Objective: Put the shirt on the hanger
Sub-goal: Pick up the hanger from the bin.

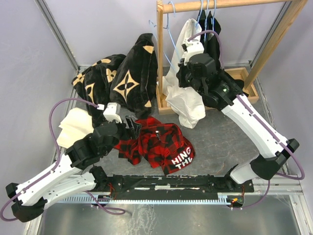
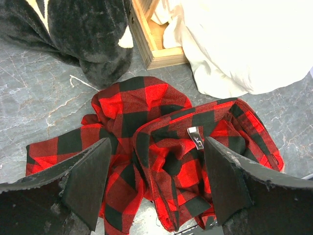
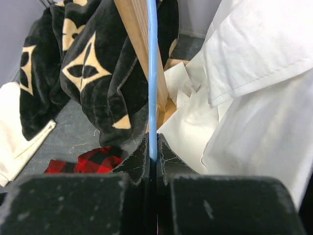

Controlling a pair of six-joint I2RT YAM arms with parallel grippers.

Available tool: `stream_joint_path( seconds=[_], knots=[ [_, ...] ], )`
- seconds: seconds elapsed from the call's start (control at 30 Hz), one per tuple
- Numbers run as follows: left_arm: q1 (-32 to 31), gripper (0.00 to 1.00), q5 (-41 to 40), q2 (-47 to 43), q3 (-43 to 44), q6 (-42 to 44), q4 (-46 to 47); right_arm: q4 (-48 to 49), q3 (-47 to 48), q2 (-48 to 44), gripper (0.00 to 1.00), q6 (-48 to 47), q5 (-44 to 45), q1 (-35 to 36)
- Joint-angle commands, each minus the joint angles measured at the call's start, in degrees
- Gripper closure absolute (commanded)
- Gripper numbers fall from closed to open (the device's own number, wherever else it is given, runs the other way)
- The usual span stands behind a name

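Observation:
The red-and-black plaid shirt lies crumpled on the grey table, with white lettering at its right edge. My left gripper hovers over its left part. In the left wrist view the shirt fills the space under my open left gripper, with the collar label between the fingers and nothing held. The hanger is a thin light-blue wire running up from my right gripper, which is shut on it. From above, the hanger hangs by the wooden post, left of the right gripper.
A wooden clothes rail stands at the back with a white shirt and more blue hangers on it. Black fabric with tan flower motifs is heaped at the back left. A white cloth lies at the left.

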Motion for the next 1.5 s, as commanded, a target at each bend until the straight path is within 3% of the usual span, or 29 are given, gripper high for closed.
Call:
stream_joint_path(
  seconds=[0.0,0.7,0.97,1.27,1.47],
  knots=[
    [0.29,0.18,-1.62,0.15,0.16,-1.38,0.81,3.04,1.53,-4.75,1.00,-0.64,-1.23,0.02],
    [0.30,0.19,-1.05,-0.35,0.19,-1.97,-0.02,-7.73,23.33,9.27,1.00,-2.16,1.65,-1.46],
    [0.30,0.19,-1.13,-1.04,-0.37,-2.44,-0.35,-11.31,19.74,9.50,1.00,0.13,0.93,-2.55],
    [0.24,0.18,0.16,-2.47,-0.97,-1.20,1.15,-10.24,8.30,3.48,1.00,0.72,-0.67,-3.72],
    [0.24,0.18,0.07,-3.31,-1.56,-1.21,1.39,-11.96,10.02,3.80,1.00,0.16,-1.88,-5.15]
  ],
)
